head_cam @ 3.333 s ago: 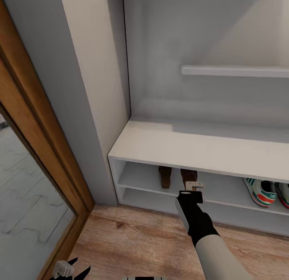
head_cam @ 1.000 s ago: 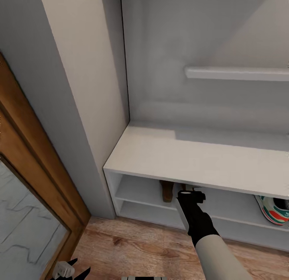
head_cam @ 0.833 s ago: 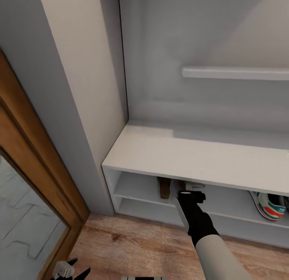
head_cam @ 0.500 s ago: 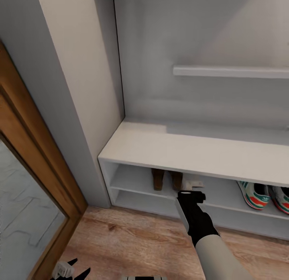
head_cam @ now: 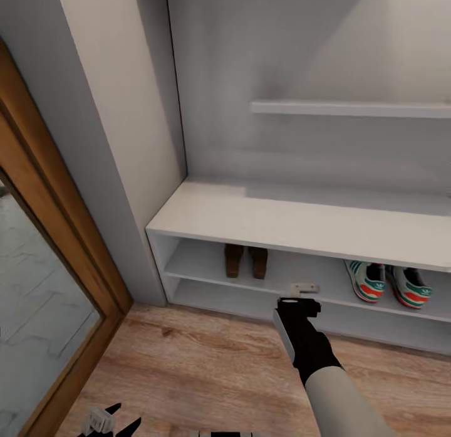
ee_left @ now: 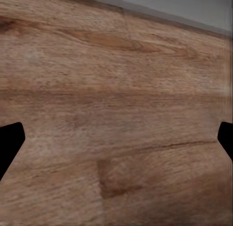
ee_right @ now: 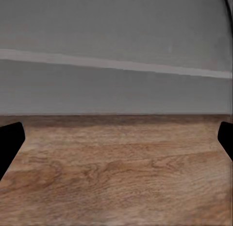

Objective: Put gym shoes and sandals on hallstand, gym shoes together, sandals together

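Head view: hallstand (head_cam: 294, 227) stood against the far wall, pale bench top with two low shelves under it. Both sandals (head_cam: 246, 261) sat side by side on the upper shoe shelf toward the left end. Both gym shoes (head_cam: 388, 283) sat side by side on the same shelf, well to the right of the sandals. Corridor floor (head_cam: 207, 368) ran in front of the unit. Right gripper (head_cam: 304, 289) was held just in front of the shelf edge, between the two pairs, holding nothing, with its fingers (ee_right: 8, 144) apart. Left gripper (head_cam: 100, 421) was low over the near floor, fingers (ee_left: 9, 146) spread wide, holding nothing.
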Available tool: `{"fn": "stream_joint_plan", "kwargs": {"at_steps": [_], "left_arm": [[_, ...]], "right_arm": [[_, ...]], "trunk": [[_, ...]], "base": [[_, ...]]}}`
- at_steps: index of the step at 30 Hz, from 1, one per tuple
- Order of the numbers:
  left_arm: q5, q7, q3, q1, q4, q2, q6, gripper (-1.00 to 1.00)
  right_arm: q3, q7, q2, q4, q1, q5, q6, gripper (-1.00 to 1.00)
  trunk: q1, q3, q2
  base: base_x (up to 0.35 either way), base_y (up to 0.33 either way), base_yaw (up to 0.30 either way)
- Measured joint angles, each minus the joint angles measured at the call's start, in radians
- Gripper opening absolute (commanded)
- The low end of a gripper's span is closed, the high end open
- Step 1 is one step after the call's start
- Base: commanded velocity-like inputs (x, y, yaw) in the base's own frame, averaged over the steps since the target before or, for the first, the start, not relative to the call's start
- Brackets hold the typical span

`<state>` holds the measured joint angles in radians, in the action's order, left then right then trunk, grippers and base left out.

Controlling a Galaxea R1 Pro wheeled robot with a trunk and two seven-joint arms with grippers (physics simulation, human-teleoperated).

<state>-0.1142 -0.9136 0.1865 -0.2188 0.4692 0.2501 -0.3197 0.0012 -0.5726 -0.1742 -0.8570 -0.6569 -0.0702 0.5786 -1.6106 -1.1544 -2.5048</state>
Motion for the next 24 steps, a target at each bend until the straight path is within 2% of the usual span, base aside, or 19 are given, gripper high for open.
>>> {"fn": "stream_joint_plan", "kwargs": {"at_steps": [5, 13, 18, 24], "left_arm": [[-0.001, 0.000, 0.000, 0.000, 0.001, 0.000, 0.000, 1.00], [-0.002, 0.002, 0.002, 0.000, 0.001, 0.000, 0.000, 1.00], [-0.002, 0.008, 0.006, 0.000, 0.001, 0.001, -0.001, 1.00], [-0.001, 0.045, 0.008, 0.000, 0.001, 0.001, -0.002, 1.00]], "right_arm": [[0.000, 0.000, 0.000, 0.010, 0.001, 0.000, 0.000, 1.00], [-0.001, 0.001, 0.000, 0.103, 0.002, 0.000, -0.038, 1.00], [-0.001, 0.002, 0.000, 0.196, 0.003, 0.000, -0.146, 1.00], [-0.002, 0.004, 0.000, 0.342, 0.005, -0.003, -0.339, 1.00]], "trunk": [[0.000, 0.000, 0.000], [0.000, 0.000, 0.000], [0.000, 0.000, 0.000], [0.000, 0.000, 0.000]], "base": [[-0.284, -0.143, 0.000], [-0.296, -0.130, 0.000], [-0.304, -0.118, 0.000], [-0.308, -0.106, 0.000]]}}
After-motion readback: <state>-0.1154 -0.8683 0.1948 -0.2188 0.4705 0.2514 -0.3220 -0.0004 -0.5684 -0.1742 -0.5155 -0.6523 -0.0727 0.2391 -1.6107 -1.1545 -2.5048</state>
